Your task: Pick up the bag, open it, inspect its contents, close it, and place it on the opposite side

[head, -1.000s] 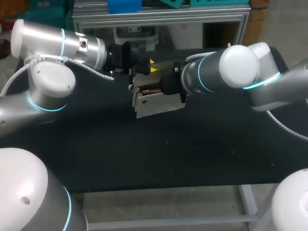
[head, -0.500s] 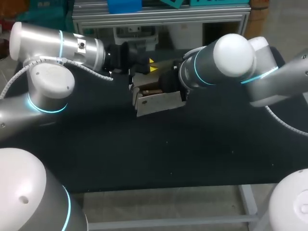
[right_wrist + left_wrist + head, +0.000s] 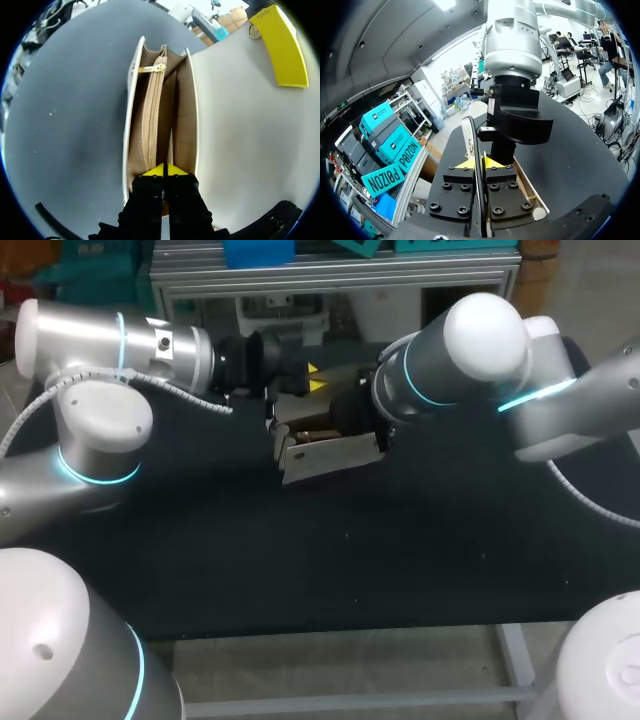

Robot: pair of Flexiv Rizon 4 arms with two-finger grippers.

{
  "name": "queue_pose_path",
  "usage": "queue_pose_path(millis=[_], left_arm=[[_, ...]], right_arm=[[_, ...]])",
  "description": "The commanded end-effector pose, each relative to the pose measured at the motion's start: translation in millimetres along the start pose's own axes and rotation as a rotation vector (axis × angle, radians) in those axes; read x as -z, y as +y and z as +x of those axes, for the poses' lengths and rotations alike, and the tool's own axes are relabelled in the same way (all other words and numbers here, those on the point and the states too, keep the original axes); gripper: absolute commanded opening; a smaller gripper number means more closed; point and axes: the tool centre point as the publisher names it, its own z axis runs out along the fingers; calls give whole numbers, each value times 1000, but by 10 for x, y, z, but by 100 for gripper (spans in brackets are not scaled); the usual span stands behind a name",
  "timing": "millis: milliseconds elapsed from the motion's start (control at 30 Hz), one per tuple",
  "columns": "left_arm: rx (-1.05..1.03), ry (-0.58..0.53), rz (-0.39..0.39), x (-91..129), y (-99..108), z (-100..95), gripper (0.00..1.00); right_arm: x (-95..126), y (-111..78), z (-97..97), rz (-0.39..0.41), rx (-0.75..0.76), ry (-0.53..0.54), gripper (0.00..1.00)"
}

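We are holding the open bag (image 3: 330,452) over the worktop (image 3: 300,560) at upper centre frame, left end effector (image 3: 480,162) clamped on its flap (image 3: 470,140), right end effector (image 3: 165,170) pinched onto an inner divider (image 3: 169,125), the bag's long axis running straight ahead of the right one.

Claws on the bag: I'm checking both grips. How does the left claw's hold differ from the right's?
The left claw pinches the bag's white outer flap; the right claw pinches a tan inner divider. The left claw holds at the flap's edge, outside the bag; the right claw sits inside its open top. Both are shut on thin panels.
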Motion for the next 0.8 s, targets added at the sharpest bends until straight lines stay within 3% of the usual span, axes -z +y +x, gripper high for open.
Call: queue_pose_path(millis=[33, 67, 100, 800], left_arm=[[-8, -5, 16, 45, -68, 42, 0], [-9, -5, 17, 47, -69, 46, 0], [-11, -4, 18, 47, -69, 47, 0], [-30, 8, 21, 28, -59, 86, 0]], right_arm=[[-127, -31, -9, 12, 5, 58, 82], [-135, -31, -3, 12, 5, 59, 99], [-140, -31, 1, 12, 4, 61, 100], [-156, -38, 18, 16, 5, 77, 100]])
